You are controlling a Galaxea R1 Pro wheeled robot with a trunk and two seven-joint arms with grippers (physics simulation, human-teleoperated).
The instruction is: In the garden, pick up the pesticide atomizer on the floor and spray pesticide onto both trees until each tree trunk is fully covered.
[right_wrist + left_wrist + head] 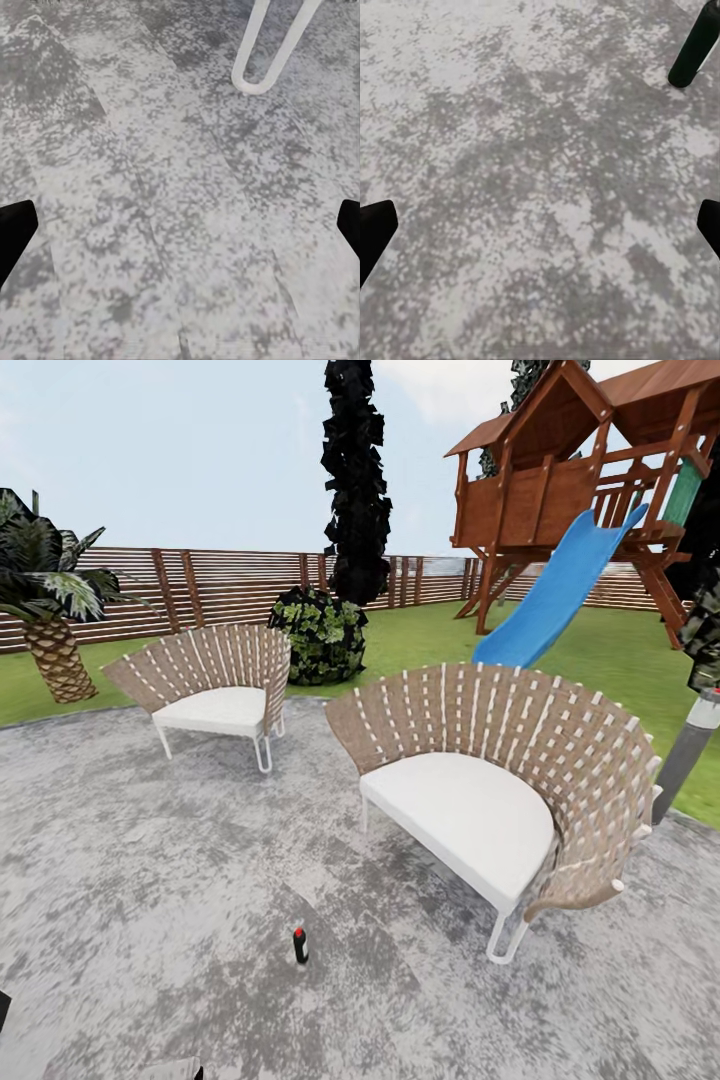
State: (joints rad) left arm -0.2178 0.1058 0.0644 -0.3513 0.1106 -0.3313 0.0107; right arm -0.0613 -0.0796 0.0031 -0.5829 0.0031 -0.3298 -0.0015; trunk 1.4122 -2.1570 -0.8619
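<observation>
Small dark bottle with a red cap (pixel 299 944), presumably the pesticide atomizer, standing upright on the mottled grey paved circle (pixel 150 880) rather than on grass, ahead and about centred between the arms, just in front of the big woven-back white-cushioned chair (pixel 490 800). Probably closer to the left fingers (pixel 375 232), going by the dark cylinder (pixel 694 46) there. Both pairs spread wide and empty, right fingers (pixel 15 225) aimed down at paving near a white chair leg (pixel 274 45).
</observation>
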